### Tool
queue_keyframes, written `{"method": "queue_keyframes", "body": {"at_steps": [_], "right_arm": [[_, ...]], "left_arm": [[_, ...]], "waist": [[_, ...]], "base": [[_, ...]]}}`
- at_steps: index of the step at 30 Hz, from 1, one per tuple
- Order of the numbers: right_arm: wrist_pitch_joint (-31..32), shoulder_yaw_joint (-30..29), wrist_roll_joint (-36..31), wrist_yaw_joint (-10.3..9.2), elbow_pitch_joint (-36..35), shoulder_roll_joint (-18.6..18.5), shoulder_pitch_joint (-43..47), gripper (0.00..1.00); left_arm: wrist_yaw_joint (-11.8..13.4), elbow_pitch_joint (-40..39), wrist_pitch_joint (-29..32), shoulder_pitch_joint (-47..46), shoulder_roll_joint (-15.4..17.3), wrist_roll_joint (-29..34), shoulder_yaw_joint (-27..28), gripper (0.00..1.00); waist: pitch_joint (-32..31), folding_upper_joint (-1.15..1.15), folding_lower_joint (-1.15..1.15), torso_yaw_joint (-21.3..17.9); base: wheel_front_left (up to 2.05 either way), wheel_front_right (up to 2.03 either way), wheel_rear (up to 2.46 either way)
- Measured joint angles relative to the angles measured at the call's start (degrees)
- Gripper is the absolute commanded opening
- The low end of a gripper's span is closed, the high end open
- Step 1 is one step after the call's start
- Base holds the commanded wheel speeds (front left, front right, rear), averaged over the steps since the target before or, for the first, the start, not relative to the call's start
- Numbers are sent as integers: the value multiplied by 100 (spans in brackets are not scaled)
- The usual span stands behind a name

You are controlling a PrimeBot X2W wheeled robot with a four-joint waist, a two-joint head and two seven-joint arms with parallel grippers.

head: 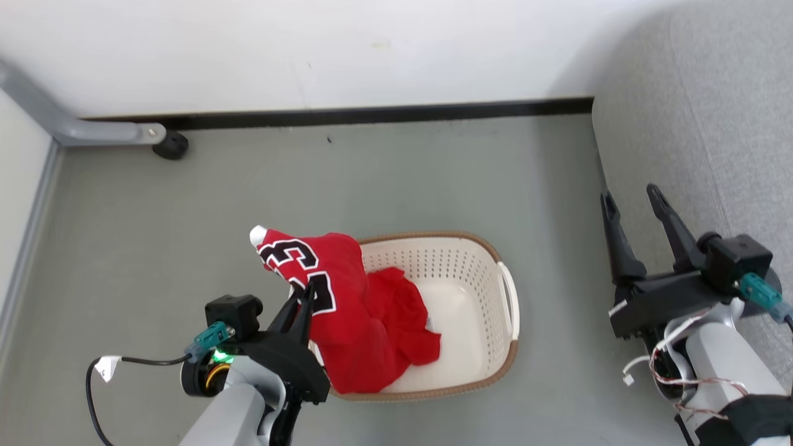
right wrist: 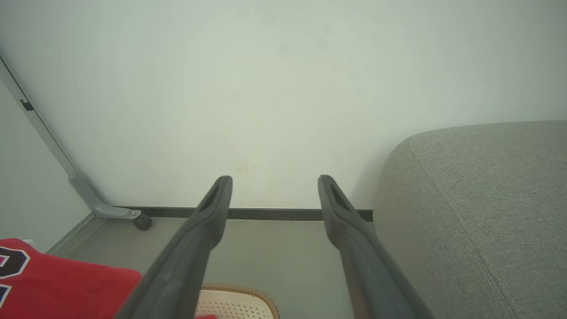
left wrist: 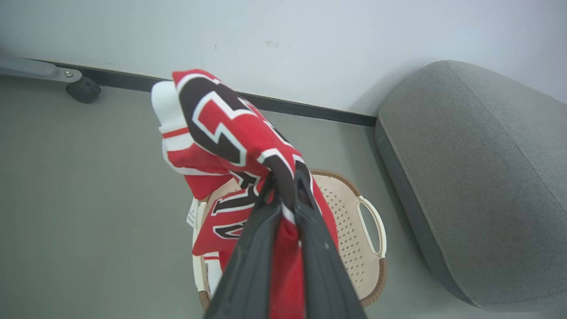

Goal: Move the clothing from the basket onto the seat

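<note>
Head view — left pincer [head: 306, 288] clenched on the jersey [head: 339, 272] above the basket [head: 433, 260] — right pincer [head: 629, 193] spread wide.

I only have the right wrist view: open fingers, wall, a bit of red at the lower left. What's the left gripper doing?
Observer: The left gripper is shut on the jersey, holding it up over the basket.
Operator: Anything else inside?
Observer: A plain red garment lies in the basket, under the jersey's hanging end.
Operator: Which way does the basket's handle face?
Observer: One side handle faces the seat.
</note>
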Motion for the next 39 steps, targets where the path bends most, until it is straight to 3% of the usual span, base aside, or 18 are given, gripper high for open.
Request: {"method": "queue_keyframes", "body": {"at_steps": [8,30,39], "right_arm": [[0,-104,49,0,3,21,332,100],[0,-147,47,44,18,130,575,100],[0,-157,45,45,42,186,591,100]], "left_arm": [[1,-770,-1,102,48,308,94,0],[1,-4218,-7,147,400,1176,386,0],[52,-4795,-7,147,504,1295,549,0]], "waist": [[-401,0,0,148],[-730,1,1,309],[-743,1,1,326]], "base": [[0,0,0],[0,0,0],[0,0,0]]}}
